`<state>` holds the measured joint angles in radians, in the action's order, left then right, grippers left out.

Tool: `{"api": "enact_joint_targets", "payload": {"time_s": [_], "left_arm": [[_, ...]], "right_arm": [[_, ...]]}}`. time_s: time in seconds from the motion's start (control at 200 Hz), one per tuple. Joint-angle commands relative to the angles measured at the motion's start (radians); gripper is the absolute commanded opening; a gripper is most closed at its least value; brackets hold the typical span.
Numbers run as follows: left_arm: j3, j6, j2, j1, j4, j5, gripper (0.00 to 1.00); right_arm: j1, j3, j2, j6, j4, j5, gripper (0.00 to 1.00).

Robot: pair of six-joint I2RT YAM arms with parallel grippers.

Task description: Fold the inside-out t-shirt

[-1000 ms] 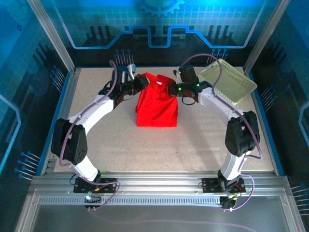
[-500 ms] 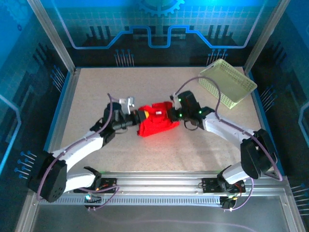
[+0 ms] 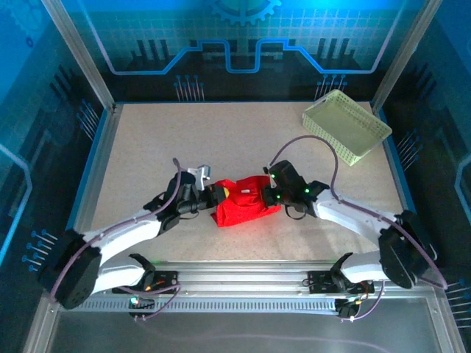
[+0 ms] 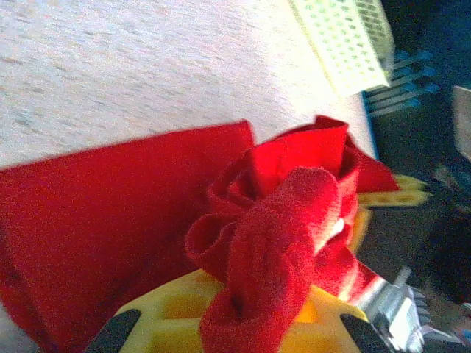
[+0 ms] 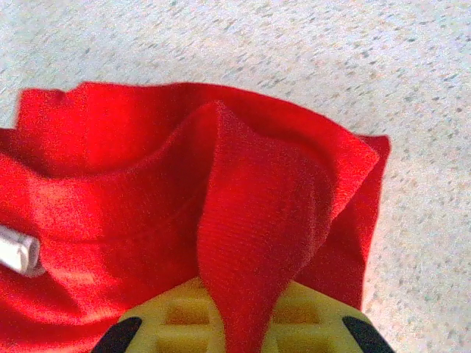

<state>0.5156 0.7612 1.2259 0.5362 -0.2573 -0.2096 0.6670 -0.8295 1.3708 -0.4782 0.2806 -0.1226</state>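
The inside-out t-shirt is a bright red cloth bundle lying low on the table near the front, folded to a short wide block. My left gripper is shut on its left end; in the left wrist view a bunched roll of the red cloth rises from between the yellow jaws. My right gripper is shut on its right end; in the right wrist view a pinched ridge of the shirt runs into the yellow jaws. A small white tag shows at the left there.
A pale yellow-green lattice basket stands at the back right of the speckled table, also seen as the basket in the left wrist view. Metal frame rails border the table at the front, left and right.
Both grippers have carried the shirt from the back of the table toward the front and lowered it; the hanging cloth has folded into a shorter block.
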Motion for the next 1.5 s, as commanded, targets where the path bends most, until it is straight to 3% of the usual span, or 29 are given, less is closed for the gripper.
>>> {"api": "enact_joint_targets", "payload": {"time_s": [0.0,0.175,0.22,0.27,0.37,0.465,0.535,0.595,0.765,0.975,1.151,1.321,1.496], "left_arm": [[0.086,0.013,0.105,-0.043,0.042,0.066,0.00],[0.197,0.030,0.273,-0.047,0.207,0.163,0.00],[0.218,0.041,0.314,-0.047,0.227,0.165,0.03],[0.256,0.051,0.353,-0.047,0.291,0.181,0.19],[0.289,0.068,0.376,-0.047,0.377,0.225,0.35],[0.291,0.089,0.312,-0.047,0.463,0.314,0.43],[0.288,0.096,0.235,-0.046,0.529,0.394,0.46],[0.298,0.089,0.177,-0.045,0.580,0.436,0.55],[0.346,0.071,0.071,0.028,0.685,0.514,0.61],[0.236,0.166,0.090,0.146,0.407,0.370,0.59],[0.125,0.255,0.229,0.150,0.213,0.298,0.56],[0.027,0.285,0.270,0.144,0.172,0.313,0.55],[0.007,0.264,0.142,0.148,0.280,0.340,0.58]], "right_arm": [[-0.039,-0.095,0.089,-0.028,0.005,-0.041,0.00],[-0.073,-0.180,0.240,-0.031,0.012,-0.078,0.04],[-0.082,-0.192,0.272,-0.031,0.011,-0.075,0.12],[-0.089,-0.205,0.302,-0.034,0.020,-0.084,0.21],[-0.096,-0.216,0.311,-0.023,0.030,-0.094,0.51],[-0.104,-0.221,0.273,0.000,0.054,-0.113,0.66],[-0.115,-0.229,0.238,0.022,0.077,-0.114,0.68],[-0.122,-0.230,0.202,0.038,0.093,-0.111,0.69],[-0.107,-0.200,0.073,0.079,0.099,-0.041,0.68],[-0.056,-0.140,0.060,0.005,0.014,0.133,0.62],[-0.091,-0.061,0.184,-0.086,-0.075,0.117,0.59],[-0.161,0.011,0.236,-0.105,-0.124,0.130,0.57],[-0.172,0.024,0.116,-0.071,-0.047,0.126,0.63]]}}
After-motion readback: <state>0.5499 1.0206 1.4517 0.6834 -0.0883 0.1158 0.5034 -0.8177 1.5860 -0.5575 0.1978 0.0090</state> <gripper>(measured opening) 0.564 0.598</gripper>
